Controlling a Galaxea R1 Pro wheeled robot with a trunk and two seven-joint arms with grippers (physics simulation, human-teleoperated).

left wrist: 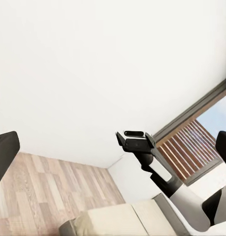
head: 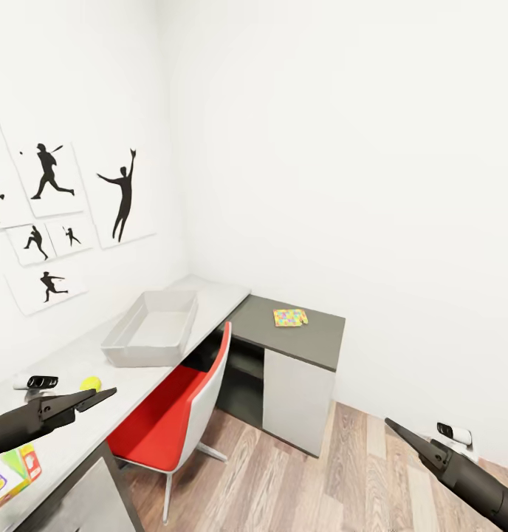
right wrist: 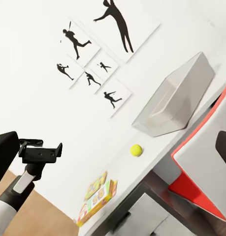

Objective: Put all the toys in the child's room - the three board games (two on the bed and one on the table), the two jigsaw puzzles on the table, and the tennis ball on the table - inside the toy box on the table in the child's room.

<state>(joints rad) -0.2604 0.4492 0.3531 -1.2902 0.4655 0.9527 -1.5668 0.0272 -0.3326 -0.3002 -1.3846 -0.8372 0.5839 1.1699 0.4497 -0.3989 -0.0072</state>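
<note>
Head view first: I see the L-shaped desk [head: 84, 355] along the wall with the silhouette sports pictures [head: 55, 214]. Toy box [head: 152, 329], light grey, slanted sides, no lid, sits on the light grey part and looks empty inside. Tennis ball [head: 91, 383], small and yellow-green, lies on the desk nearer me than the box, apart from it. One jigsaw puzzle [head: 289, 318], a thin slab of yellow, red, green and blue pieces, lies flat on the dark grey part. A board game [head: 10, 476], green-yellow-red box, sits at the near end of the desk, cut by the frame edge. Red chair [head: 173, 414] is pushed under the desk, wood-plank floor [head: 328, 473] beneath.

My left claw [head: 99, 397] hangs over the desk just beside the ball, not touching it; fingers are wide apart, nothing held. My right claw [head: 393, 426] hangs over the floor, well apart from the desk, also wide open and empty.

Right wrist view adds the left arm's end seen across the desk, plus what seem to be two game boxes [right wrist: 97, 197] stacked or side by side at the desk end; I cannot tell which.

Left wrist view looks away from the desk: cream bed [left wrist: 117, 221], grey-framed window [left wrist: 191, 142], and the right arm's end against the white wall.
</note>
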